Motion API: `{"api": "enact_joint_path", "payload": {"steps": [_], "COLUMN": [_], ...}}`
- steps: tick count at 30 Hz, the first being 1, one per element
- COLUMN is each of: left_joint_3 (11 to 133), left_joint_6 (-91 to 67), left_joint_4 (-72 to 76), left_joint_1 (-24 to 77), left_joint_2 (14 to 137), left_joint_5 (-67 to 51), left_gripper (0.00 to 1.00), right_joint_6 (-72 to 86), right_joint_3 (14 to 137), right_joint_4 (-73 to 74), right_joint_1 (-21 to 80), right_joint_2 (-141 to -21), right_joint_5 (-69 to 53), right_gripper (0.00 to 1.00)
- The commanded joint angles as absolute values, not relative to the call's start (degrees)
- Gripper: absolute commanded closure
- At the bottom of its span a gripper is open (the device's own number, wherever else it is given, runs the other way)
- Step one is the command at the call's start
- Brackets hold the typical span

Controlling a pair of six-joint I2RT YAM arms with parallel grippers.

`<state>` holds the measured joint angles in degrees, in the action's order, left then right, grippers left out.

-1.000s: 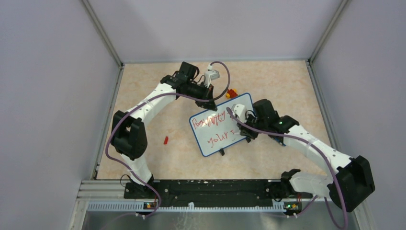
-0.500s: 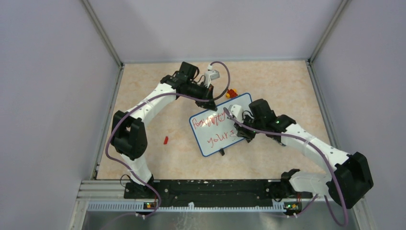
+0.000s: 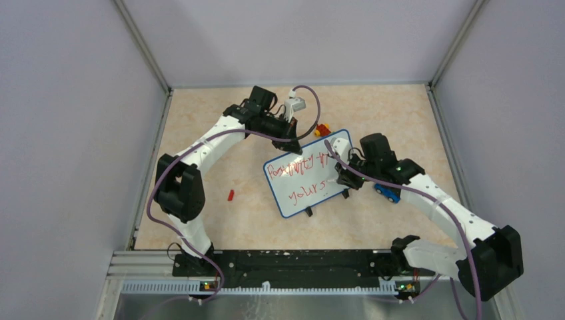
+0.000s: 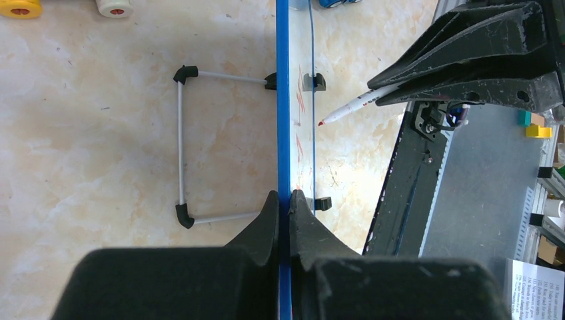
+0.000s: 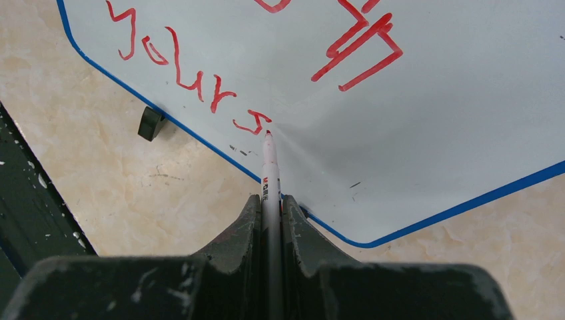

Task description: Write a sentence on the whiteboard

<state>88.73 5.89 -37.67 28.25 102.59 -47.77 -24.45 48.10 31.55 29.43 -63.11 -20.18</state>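
The whiteboard (image 3: 308,175) stands tilted near mid-table (image 3: 220,127), propped on a wire stand (image 4: 180,157) behind it, with black feet along its lower edge. The left gripper (image 4: 284,197) is clamped on the board's blue rim at the far top edge, fingers (image 4: 266,213) nearly together with only the rim between them. The right gripper (image 5: 270,200) is closed tight on a white marker (image 5: 269,175), which runs straight out between the jaws with its red tip forward. The sentence (image 3: 300,179) is in red on two lines: a scrawled upper line across the board, and a lower line reading "your s". In the right wrist view the marker tip sits just below and right of the "s", just off the board face. In the left wrist view the tip is a little off the surface, with a visible gap. A blue toy car (image 3: 386,193) lies on the table just right of the board, beside the right forearm. A yellow and red toy (image 3: 322,129) sits behind the board's far corner. A small red piece (image 3: 230,195) lies well left of the board. Nothing sits between tip and board.
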Motion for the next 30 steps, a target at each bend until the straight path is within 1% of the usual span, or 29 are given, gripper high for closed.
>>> {"api": "enact_joint_path", "payload": {"steps": [1, 8, 20, 30], "left_joint_3": [87.67, 87.63, 87.39, 87.21], "left_joint_6": [7.90, 7.96, 8.15, 8.24], "left_joint_4": [-38.76, -38.75, -38.76, -38.67], "left_joint_1": [29.97, 29.97, 29.97, 29.93], "left_joint_2": [102.57, 102.35, 102.43, 102.48], "left_joint_5": [-47.38, -47.15, -47.16, -47.18], "left_gripper": [1.00, 1.00, 1.00, 1.00], "right_joint_6": [-25.11, -24.95, -24.97, -26.20], "right_joint_3": [49.21, 49.09, 48.33, 46.05], "right_joint_4": [31.26, 29.48, 28.74, 29.75], "right_joint_1": [29.09, 29.07, 29.09, 29.09], "right_joint_2": [-62.94, -64.58, -66.17, -64.51], "right_joint_5": [-20.14, -18.38, -20.65, -19.45], "right_gripper": [1.00, 1.00, 1.00, 1.00]}}
